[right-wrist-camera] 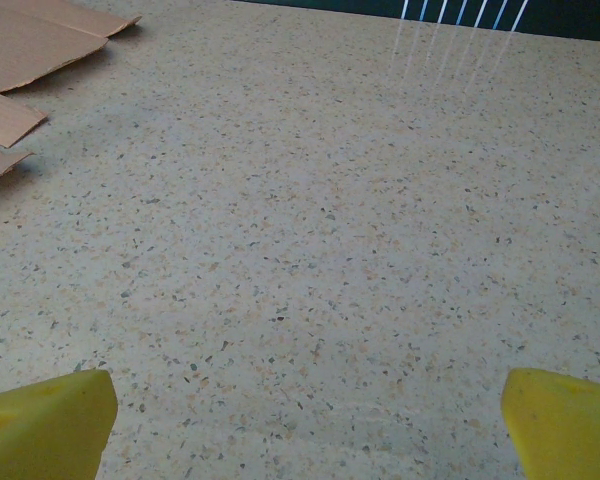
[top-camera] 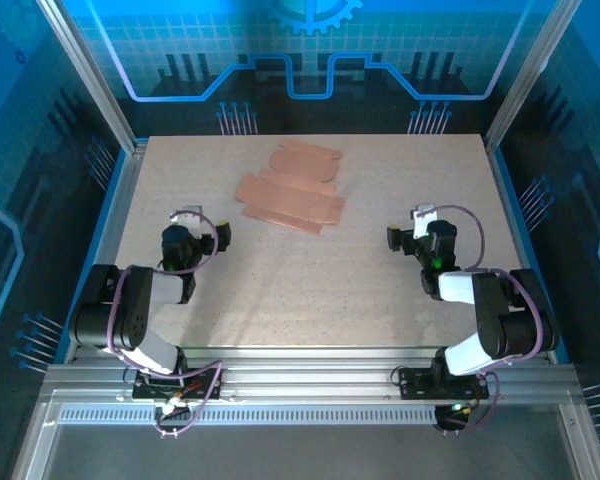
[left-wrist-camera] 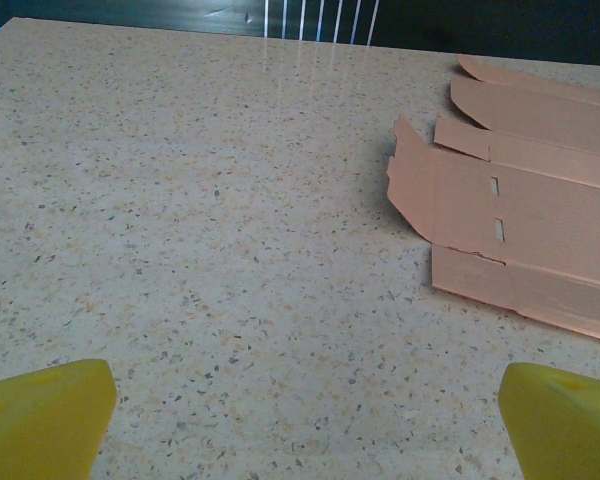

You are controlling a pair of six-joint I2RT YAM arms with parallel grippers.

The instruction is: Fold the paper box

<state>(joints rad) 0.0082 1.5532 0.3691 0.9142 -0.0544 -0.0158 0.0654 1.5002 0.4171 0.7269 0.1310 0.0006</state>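
The paper box (top-camera: 292,190) lies as a flat salmon-orange die-cut sheet, flaps spread, on the far middle of the speckled table (top-camera: 300,290). In the left wrist view the paper box (left-wrist-camera: 540,210) sits ahead and to the right, with two small slots in its middle panel. Its flaps (right-wrist-camera: 20,45) reach into the top left corner of the right wrist view. My left gripper (top-camera: 183,232) (left-wrist-camera: 305,415) hovers above the table at the near left, open, with bare table between its yellow fingers (left-wrist-camera: 45,415). My right gripper (top-camera: 410,235) (right-wrist-camera: 305,415) stands open at the near right, holding nothing.
Blue enclosure walls with metal posts (top-camera: 90,80) ring the table on three sides. An aluminium rail (top-camera: 300,380) carrying both arm bases runs along the near edge. Open tabletop lies between the two grippers and the sheet.
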